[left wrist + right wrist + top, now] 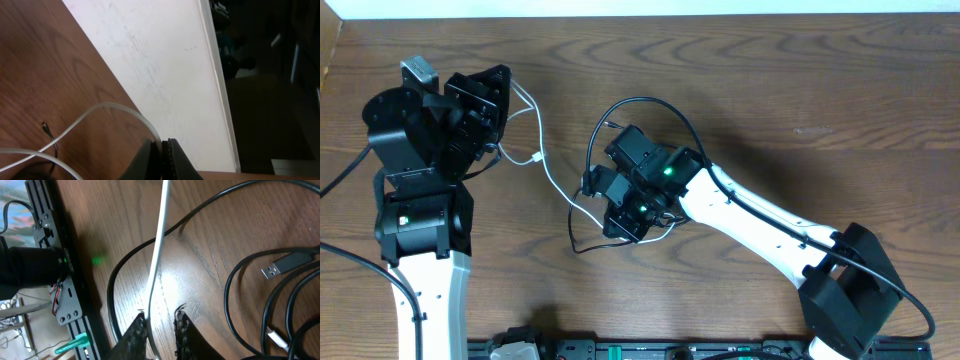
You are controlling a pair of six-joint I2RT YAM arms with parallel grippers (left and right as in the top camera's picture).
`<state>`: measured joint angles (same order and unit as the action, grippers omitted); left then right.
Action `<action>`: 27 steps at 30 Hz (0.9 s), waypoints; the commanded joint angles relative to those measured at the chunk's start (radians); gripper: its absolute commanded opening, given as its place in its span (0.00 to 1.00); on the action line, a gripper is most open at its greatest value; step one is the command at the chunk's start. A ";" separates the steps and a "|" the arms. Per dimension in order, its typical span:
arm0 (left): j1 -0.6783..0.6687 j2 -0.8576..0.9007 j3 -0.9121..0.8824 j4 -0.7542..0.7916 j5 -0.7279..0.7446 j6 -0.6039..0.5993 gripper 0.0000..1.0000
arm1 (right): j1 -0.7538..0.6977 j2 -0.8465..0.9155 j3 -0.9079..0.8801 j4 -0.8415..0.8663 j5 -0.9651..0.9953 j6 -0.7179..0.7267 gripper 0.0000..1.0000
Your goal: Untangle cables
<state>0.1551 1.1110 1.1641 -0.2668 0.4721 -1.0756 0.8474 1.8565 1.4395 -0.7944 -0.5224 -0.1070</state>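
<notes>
Found left hand (163, 146) at far left of surface (800, 90), clamped tight on white cable (542, 150). Traced white cable from there rightward and nearer, into right hand (161, 322) at mid-surface. Noted right hand narrow but not closed: white cable threaded between fingers (139, 330), against one, with a gap to the other. Logged black cables (650, 101) looped around right hand, crossing the white. Spotted black plug end (277, 269) flat on surface nearby.

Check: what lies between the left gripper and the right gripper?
The white cable, curving across the wooden table from the left gripper to the right gripper. The overhead view shows it.
</notes>
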 commanded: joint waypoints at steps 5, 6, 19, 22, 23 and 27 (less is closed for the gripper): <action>-0.001 0.008 0.014 -0.003 -0.013 0.013 0.08 | -0.004 0.001 0.004 0.001 -0.001 -0.002 0.01; -0.002 0.008 0.014 -0.002 -0.013 0.013 0.08 | -0.004 0.001 0.004 0.001 -0.001 0.003 0.01; -0.001 0.008 0.014 -0.045 -0.013 0.014 0.08 | -0.031 -0.112 0.134 -0.034 0.090 0.098 0.01; -0.001 0.008 0.014 -0.064 -0.014 0.014 0.08 | -0.042 -0.188 0.174 -0.048 0.206 0.119 0.01; -0.002 0.008 0.014 -0.071 -0.013 0.014 0.09 | -0.043 -0.212 0.182 -0.048 0.237 0.122 0.01; -0.001 0.008 0.014 -0.100 -0.013 0.014 0.08 | -0.058 -0.333 0.202 -0.031 0.355 0.122 0.01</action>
<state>0.1551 1.1126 1.1641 -0.3531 0.4648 -1.0752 0.8032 1.6279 1.6073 -0.8345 -0.3099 -0.0063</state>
